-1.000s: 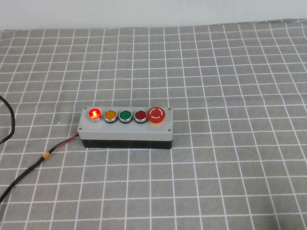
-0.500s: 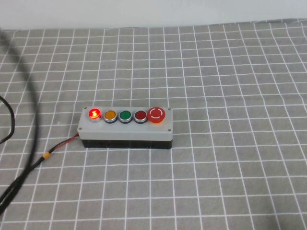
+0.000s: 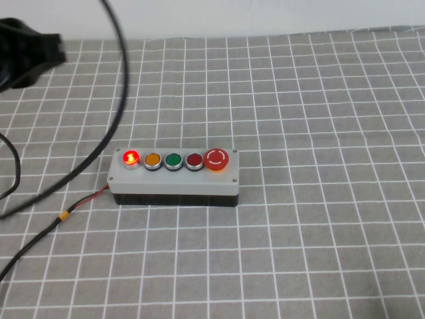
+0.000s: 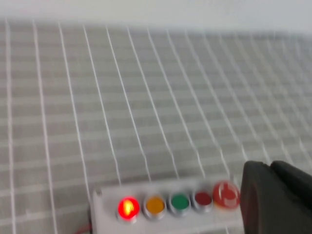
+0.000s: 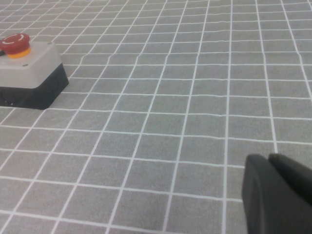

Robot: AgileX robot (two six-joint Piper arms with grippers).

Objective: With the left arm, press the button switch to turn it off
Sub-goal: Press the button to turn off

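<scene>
High view: the button switch [image 3: 174,176] sits mid-bench on the grid cloth [image 3: 319,119], its leftmost red button [image 3: 131,158] lit; the left gripper [image 3: 26,56] hovers far-left, well apart. Neither gripper's opening can be told; the right gripper [image 5: 278,195] hangs low over bare cloth.

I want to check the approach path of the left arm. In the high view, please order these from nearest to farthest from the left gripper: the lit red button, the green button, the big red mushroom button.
The left gripper is at the far left edge, above the table.
1. Lit red round button, left end of the light-grey switch box.
2. Green round button, middle of the row.
3. Large red mushroom button, right end.
</scene>
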